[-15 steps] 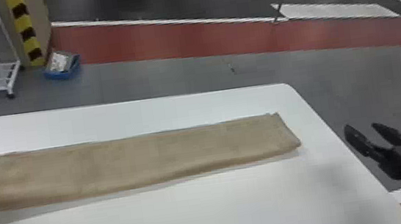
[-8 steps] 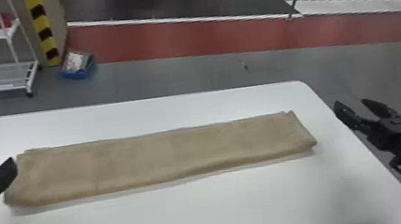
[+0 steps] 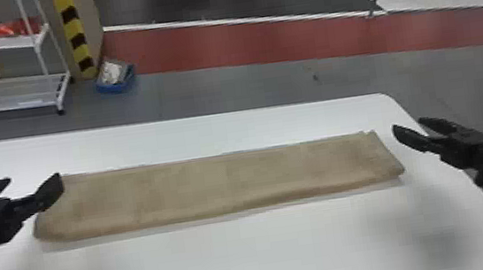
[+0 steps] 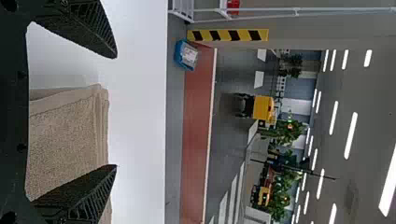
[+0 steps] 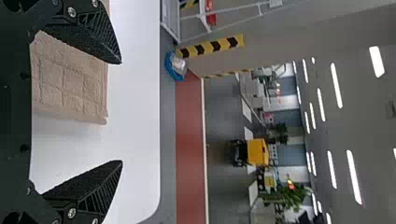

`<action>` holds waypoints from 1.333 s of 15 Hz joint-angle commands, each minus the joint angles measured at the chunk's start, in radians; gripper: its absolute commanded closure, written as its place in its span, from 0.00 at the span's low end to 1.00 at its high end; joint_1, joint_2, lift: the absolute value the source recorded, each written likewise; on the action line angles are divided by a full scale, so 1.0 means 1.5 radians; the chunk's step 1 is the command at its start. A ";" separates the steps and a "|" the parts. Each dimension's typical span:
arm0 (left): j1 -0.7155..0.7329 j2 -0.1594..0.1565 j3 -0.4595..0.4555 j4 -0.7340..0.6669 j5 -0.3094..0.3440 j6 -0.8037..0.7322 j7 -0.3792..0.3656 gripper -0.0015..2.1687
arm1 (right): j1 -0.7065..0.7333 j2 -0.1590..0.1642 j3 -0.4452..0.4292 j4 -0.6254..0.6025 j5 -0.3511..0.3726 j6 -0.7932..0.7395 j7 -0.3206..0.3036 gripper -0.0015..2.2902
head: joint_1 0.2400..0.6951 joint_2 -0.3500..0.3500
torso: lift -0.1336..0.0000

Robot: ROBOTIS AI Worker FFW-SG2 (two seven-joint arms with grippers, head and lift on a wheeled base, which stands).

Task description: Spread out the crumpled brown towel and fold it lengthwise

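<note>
Head view: table point(image 3: 270, 258), w/ towel point(image 3: 224, 183) laid across it as a long, folded strip; L gripper point(image 3: 33, 177), spread wide, at its L end; R gripper point(image 3: 408, 123), likewise spread, near its R end. Fold prob. done; withdraw both slowly, tips clear of towel.

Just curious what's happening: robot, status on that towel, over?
Left end effector open, right end effector open. Towel flat on table, folded into a long strip. No obstruction seen.
</note>
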 commanded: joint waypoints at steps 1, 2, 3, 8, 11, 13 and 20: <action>-0.020 0.002 -0.001 0.005 -0.008 0.059 0.000 0.02 | -0.026 -0.014 0.002 0.030 0.030 0.010 0.029 0.06 | 1.00 0.28 | 0.07; -0.025 0.002 -0.002 0.003 -0.012 0.083 0.000 0.02 | -0.033 -0.015 0.003 0.032 0.045 0.012 0.044 0.06 | 1.00 0.28 | 0.07; -0.029 0.001 -0.002 0.001 -0.017 0.106 0.001 0.02 | -0.040 -0.018 0.003 0.033 0.058 0.030 0.056 0.06 | 1.00 0.28 | 0.07; -0.045 0.003 0.008 -0.008 -0.027 0.196 0.002 0.02 | -0.059 -0.052 -0.001 0.052 0.072 0.059 0.135 0.07 | 1.00 0.28 | 0.07; -0.055 0.006 0.014 -0.008 -0.027 0.239 -0.007 0.02 | -0.061 -0.066 -0.002 0.068 0.072 0.057 0.146 0.07 | 1.00 0.27 | 0.07; -0.057 0.008 0.017 -0.014 -0.026 0.257 -0.009 0.02 | -0.061 -0.072 -0.006 0.074 0.072 0.057 0.150 0.07 | 1.00 0.27 | 0.07; -0.063 0.007 0.013 -0.014 -0.026 0.271 -0.010 0.02 | -0.061 -0.077 -0.003 0.091 0.075 0.049 0.150 0.10 | 1.00 0.24 | 0.07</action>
